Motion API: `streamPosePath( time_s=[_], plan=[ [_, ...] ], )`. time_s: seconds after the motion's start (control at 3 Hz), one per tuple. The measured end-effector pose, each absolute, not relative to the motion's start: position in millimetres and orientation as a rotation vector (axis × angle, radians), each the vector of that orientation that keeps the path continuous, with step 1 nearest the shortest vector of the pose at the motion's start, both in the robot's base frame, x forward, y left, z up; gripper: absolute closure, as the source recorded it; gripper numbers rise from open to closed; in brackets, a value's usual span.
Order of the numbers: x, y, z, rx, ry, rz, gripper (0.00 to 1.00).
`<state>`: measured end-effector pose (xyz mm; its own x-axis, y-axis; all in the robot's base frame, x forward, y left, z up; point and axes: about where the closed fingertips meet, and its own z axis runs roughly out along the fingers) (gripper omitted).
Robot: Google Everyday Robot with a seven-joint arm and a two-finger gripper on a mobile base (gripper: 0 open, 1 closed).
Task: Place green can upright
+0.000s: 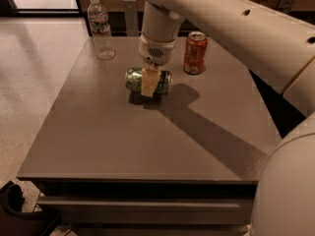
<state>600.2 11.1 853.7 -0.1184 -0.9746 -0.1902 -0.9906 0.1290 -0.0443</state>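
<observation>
The green can [133,79] lies on its side, held a little above the grey table [123,146], with its shadow on the surface below it. My gripper [149,81] comes straight down from the white arm and is shut on the green can around its middle. One pale finger [146,85] crosses the can's near side; the other finger is hidden behind the can.
An orange-red can [195,52] stands upright just right of the gripper. A clear plastic water bottle [101,29] stands at the table's back left. The white arm [236,28] spans the upper right. The table's front edge [138,178] is nearest the camera.
</observation>
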Motion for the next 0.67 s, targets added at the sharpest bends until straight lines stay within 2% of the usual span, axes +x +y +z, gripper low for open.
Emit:
streamPosePath(
  time_s=[0.33,0.67],
  plan=[
    [597.7,2.8,881.1,-1.842,2.170,0.283,1.00],
    [594.5,-5.0,890.9,-1.747,2.128,0.344,1.00]
  ],
)
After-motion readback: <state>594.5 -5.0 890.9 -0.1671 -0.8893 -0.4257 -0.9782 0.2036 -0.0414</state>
